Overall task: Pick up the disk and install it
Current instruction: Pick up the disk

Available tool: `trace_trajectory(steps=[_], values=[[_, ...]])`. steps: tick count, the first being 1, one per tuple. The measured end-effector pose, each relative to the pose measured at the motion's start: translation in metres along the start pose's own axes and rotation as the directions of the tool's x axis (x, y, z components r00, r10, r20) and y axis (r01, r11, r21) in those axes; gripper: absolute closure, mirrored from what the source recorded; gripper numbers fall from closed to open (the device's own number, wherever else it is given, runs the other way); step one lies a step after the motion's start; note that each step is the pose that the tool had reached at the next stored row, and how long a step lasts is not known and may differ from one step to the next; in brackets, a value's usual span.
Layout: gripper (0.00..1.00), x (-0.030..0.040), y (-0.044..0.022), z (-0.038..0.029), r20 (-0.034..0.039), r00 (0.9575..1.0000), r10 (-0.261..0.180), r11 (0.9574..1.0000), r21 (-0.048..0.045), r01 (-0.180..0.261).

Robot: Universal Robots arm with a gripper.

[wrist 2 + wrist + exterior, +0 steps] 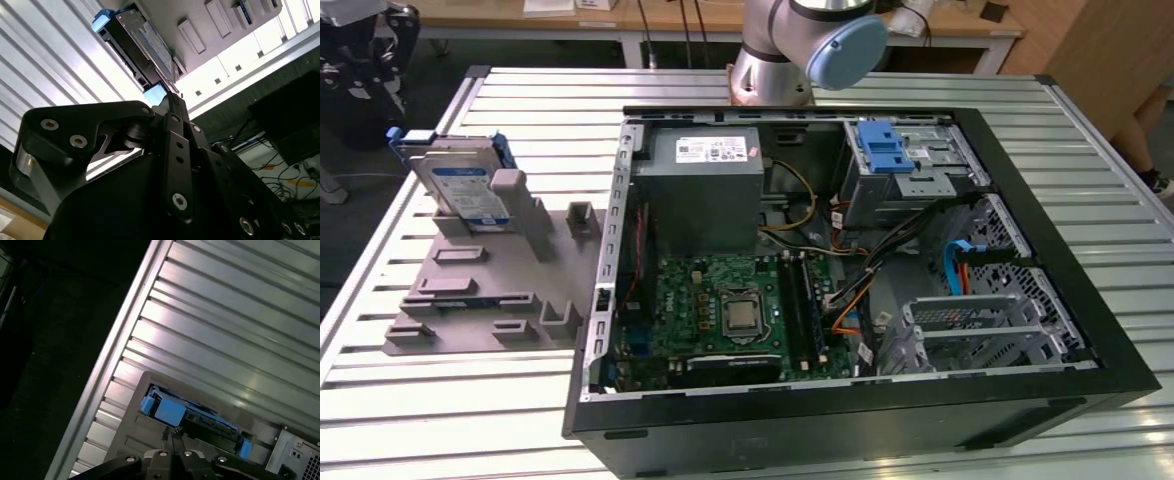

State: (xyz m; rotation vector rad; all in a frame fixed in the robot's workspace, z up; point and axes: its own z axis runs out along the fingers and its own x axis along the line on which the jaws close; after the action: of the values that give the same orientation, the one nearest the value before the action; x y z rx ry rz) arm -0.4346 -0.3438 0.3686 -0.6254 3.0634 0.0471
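The black two-finger gripper (171, 431) has its fingers pressed together on nothing, hanging clear of the flat silver-metal disk in its blue plastic carrier (460, 185), which stands on edge in a grey plastic rack (467, 300) beside the open black computer case (854, 425)

The arm (774, 62) was silver-grey and tubular, with a round light-blue joint cap (846, 50). The gripper (173, 102) was a matte black linkage fastened with silver socket-head screws (180, 201).

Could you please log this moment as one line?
gripper: fingers shut, empty, pointing at disk | disk: upright in grey stand | computer case: open
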Motion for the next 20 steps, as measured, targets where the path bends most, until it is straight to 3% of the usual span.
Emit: trace_trajectory(steps=[4, 7, 8, 11, 14, 17, 20], values=[[0.89, 0.0, 0.0, 0.0005, -0.0023, 0.9959, -0.09, 0.9959, -0.0019, 0.09], [0.89, 0.0, -0.0001, 0.0009, -0.0037, 0.9894, -0.145, 0.9894, -0.0032, 0.145], [0.89, 0.0, -0.0001, 0.0012, -0.0045, 0.9836, -0.181, 0.9836, -0.0041, 0.18], [0.89, 0.0, -0.0001, 0.0015, -0.0057, 0.9724, -0.233, 0.9724, -0.0054, 0.233], [0.89, 0.0, -0.0001, 0.0019, -0.0067, 0.9579, -0.287, 0.958, -0.0069, 0.287], [0.89, 0.0, -0.0001, 0.0024, -0.0078, 0.9411, -0.338, 0.9411, -0.0084, 0.338], [0.89, 0.0, -0.0001, 0.0031, -0.0086, 0.9208, -0.39, 0.9208, -0.01, 0.39]])
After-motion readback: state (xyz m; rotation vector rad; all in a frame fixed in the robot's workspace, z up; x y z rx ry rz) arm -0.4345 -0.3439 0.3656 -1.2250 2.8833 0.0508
